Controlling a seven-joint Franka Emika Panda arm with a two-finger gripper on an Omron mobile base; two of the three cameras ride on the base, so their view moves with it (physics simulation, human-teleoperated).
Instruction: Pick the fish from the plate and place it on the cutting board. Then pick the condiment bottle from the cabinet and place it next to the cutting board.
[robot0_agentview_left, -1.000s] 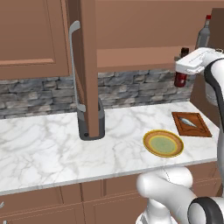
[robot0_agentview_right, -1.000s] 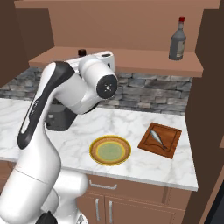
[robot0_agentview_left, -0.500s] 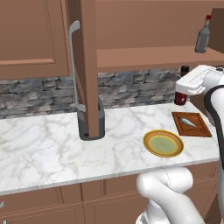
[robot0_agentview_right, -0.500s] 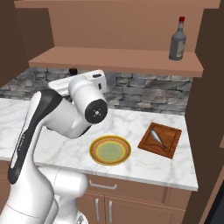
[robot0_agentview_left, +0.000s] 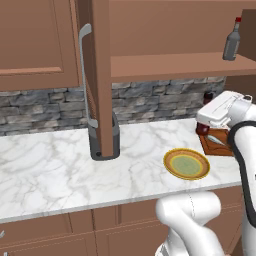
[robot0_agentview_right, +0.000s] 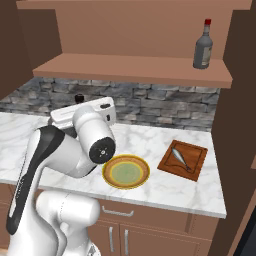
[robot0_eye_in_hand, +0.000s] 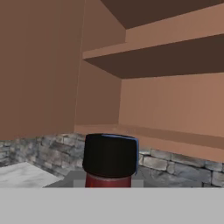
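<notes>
My gripper (robot0_agentview_left: 207, 117) is shut on the condiment bottle (robot0_agentview_left: 202, 129), a dark-red bottle with a black cap (robot0_eye_in_hand: 110, 155). It holds the bottle upright and high over the counter, well left of the cutting board (robot0_agentview_left: 226, 148). The black cap (robot0_agentview_right: 79, 97) pokes up behind my hand in the right base view. The fish (robot0_agentview_right: 180, 156) lies on the reddish-brown cutting board (robot0_agentview_right: 196, 165). The plate (robot0_agentview_left: 186, 164), yellow-rimmed with a pale green centre, sits bare in front, also seen as the plate (robot0_agentview_right: 126, 171). The cabinet (robot0_agentview_left: 165, 65) stands open above.
A taller grey bottle with a red cap (robot0_agentview_left: 231, 41) stands on the cabinet shelf (robot0_agentview_right: 135, 67) at the right. The open cabinet door (robot0_agentview_left: 100, 75) with its long grey handle (robot0_agentview_left: 86, 75) hangs over a dark cylinder (robot0_agentview_left: 106, 145) on the marble counter (robot0_agentview_left: 60, 170).
The arm has come down from shelf height with the bottle in the gripper, and now holds it in the air well left of the cutting board. Fish, plate and board have not moved.
</notes>
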